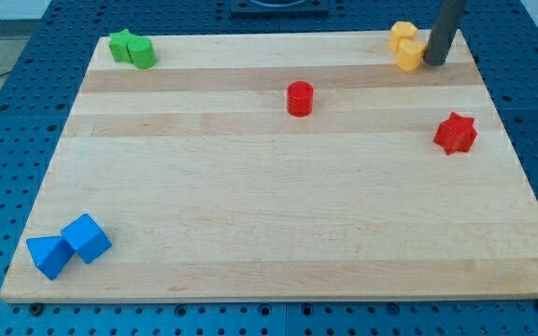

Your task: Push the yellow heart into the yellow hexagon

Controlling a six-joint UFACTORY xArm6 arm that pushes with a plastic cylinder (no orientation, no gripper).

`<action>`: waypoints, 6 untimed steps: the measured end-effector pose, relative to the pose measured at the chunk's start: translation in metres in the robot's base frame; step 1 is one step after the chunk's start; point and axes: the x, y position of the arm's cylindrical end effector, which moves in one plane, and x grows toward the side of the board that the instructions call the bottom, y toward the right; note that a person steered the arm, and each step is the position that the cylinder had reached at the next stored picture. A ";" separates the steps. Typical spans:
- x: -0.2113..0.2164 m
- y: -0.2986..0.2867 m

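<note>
Wooden board (269, 215) carries green (132, 49), yellow (406, 46), red (299, 98); blue blocks (68, 245)

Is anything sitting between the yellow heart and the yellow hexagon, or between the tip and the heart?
Nothing visible. My tip sits against the right side of the lower yellow block, which already touches the upper yellow block at the board's top right. I cannot tell which is the heart. The red cylinder and red star lie well clear.

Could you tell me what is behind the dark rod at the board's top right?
My tip touches the lower yellow block on its right side. The upper yellow block touches it. The rod covers part of the lower block's right edge.
</note>
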 end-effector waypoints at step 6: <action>0.023 -0.028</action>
